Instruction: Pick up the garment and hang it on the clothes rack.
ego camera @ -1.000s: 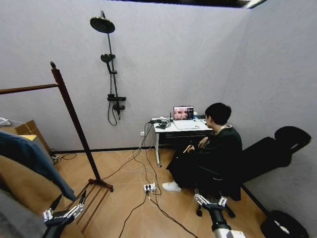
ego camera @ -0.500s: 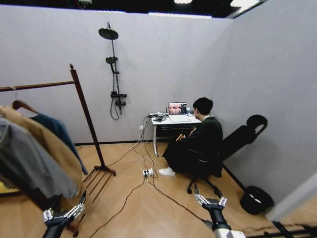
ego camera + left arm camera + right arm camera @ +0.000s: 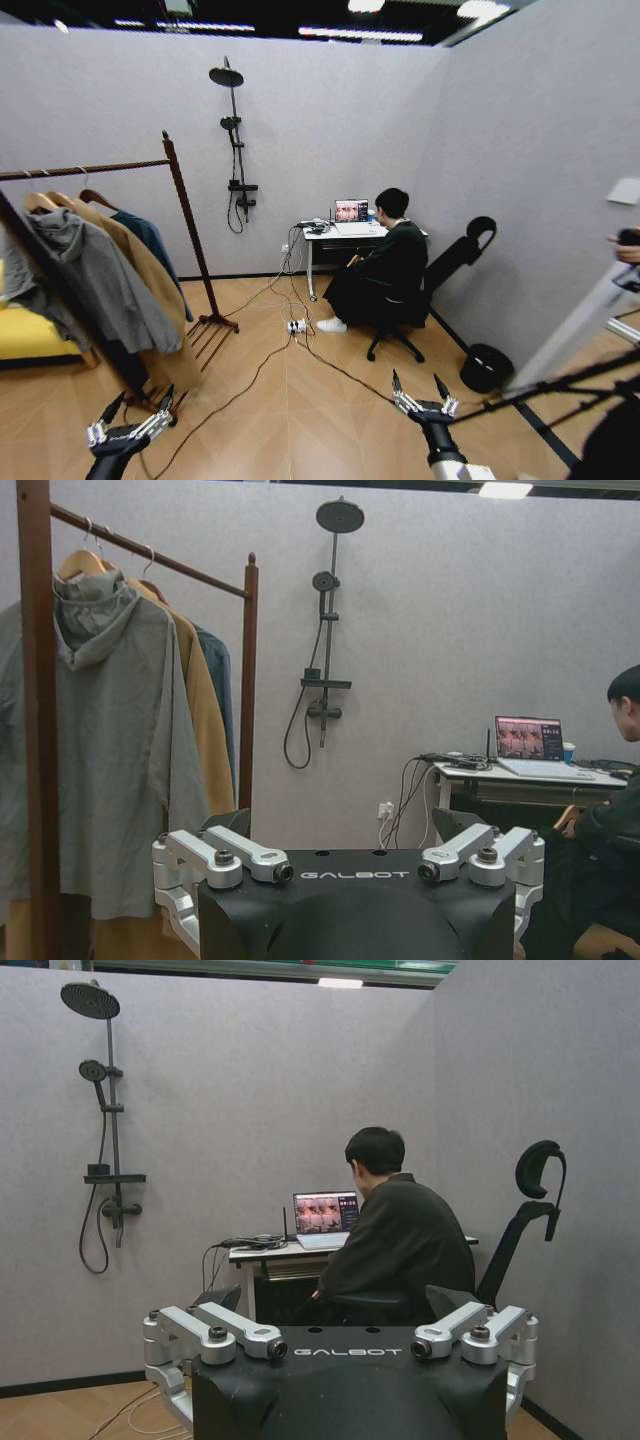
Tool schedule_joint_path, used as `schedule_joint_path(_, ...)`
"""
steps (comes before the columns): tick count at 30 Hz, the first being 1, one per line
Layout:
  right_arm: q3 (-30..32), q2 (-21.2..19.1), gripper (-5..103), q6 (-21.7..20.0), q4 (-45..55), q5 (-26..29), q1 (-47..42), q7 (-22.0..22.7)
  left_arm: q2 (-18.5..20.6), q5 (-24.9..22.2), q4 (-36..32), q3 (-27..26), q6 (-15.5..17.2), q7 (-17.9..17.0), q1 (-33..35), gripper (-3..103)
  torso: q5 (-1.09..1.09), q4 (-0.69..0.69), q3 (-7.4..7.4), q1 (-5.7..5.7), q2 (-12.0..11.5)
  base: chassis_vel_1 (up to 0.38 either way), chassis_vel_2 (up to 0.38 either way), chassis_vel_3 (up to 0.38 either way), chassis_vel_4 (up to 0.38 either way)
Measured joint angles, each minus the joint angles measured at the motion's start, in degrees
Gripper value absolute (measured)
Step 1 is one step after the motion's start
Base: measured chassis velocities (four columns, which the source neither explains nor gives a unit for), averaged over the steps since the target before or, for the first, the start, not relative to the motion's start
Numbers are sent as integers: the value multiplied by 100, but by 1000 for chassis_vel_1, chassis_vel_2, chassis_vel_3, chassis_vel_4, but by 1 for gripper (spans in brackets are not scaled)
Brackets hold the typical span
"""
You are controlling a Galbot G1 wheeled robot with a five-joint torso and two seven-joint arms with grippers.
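Already the long dark teal cloth garment (image 3: 150,245) hangs on the tall reddish-brown wooden clothes rack (image 3: 188,225), up and slightly right of the nearer left gripper (image 3: 133,412), fingers wide, empty; well right, the right gripper (image 3: 424,390) is wide, empty too.

Garment (image 3: 150,240) on clothes rack (image 3: 190,235), left.
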Motion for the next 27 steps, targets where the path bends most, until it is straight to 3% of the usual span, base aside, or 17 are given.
schedule_joint_path(1,-1,0,100,0,0,0,-2,0,0,0,0,-1,0,0,1,100,1,0,0,-1,0,367,-387,-352,332)
schedule_joint_path(2,0,0,100,0,1,0,-1,0,0,0,1,-1,0,-2,0,100,-17,-2,0,1,0,328,-387,-322,375)
schedule_joint_path(5,0,0,100,0,0,0,-1,0,0,0,0,0,0,-3,1,100,0,1,-1,-4,2,348,-323,-306,308)
schedule_joint_path(6,1,0,100,0,0,0,-6,1,0,0,0,0,0,4,1,100,2,-4,-2,-5,3,183,-226,-298,259)
schedule_joint_path(9,-2,0,100,0,0,0,-2,0,0,0,1,-2,0,-6,2,100,-11,8,-2,-6,3,160,-192,-156,215)
schedule_joint_path(13,0,0,100,0,0,0,-4,0,0,0,1,0,0,0,-1,100,-5,-5,-1,-5,2,52,17,-80,49)
schedule_joint_path(19,0,0,100,0,0,0,4,0,0,0,1,0,0,-2,-1,100,-6,1,2,7,-4,-78,23,38,-37)
schedule_joint_path(27,0,0,100,0,0,0,0,0,0,0,1,0,0,-2,0,100,-6,0,-1,-1,0,-11,16,11,-11)
